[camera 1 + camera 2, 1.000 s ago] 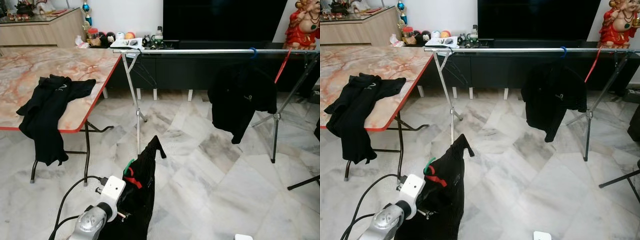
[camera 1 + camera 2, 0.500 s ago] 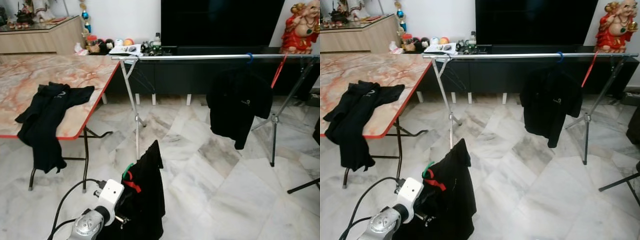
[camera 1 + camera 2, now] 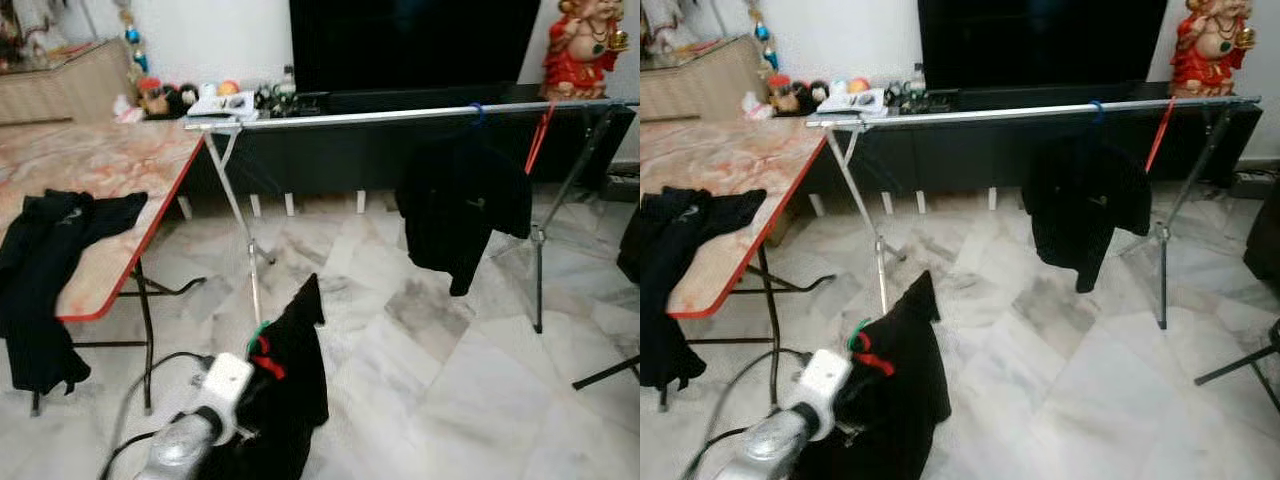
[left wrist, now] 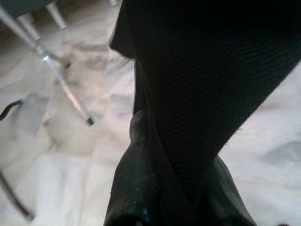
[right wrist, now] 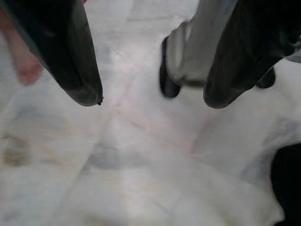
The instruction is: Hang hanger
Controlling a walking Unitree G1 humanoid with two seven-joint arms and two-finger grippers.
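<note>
1. One gripper is doing the work: the left gripper (image 3: 262, 372) is carrying a black shirt (image 3: 290, 390) on a hanger (image 3: 262, 352) whose red and green top is showing above the cloth. Its fingers are buried in fabric, so I cannot tell how they are closing; the left wrist view is showing dark weave against pale floor.
2. The right gripper (image 5: 149, 96) is hanging idle, fingers spread wide and gripping nothing, pointing down at the marble floor (image 5: 141, 179).
3. The shirt is riding low, in front of the robot and well below the silver rail (image 3: 350, 115) of the drying rack (image 3: 232, 205).
4. Ahead, another black shirt (image 3: 460, 210) is already hanging from that rail by a blue hook (image 3: 478, 112), with a red hanger (image 3: 538, 140) just beside it.
5. To do this well, the robot should be closing on the bare stretch of rail between the rack's near leg and the hung shirt, lifting the hook clear above the bar before lowering it on.
6. Keeping the hem off the floor and away from the leg is mattering too. A folding table (image 3: 120, 165) to the left is holding one more dark garment (image 3: 45, 270).
</note>
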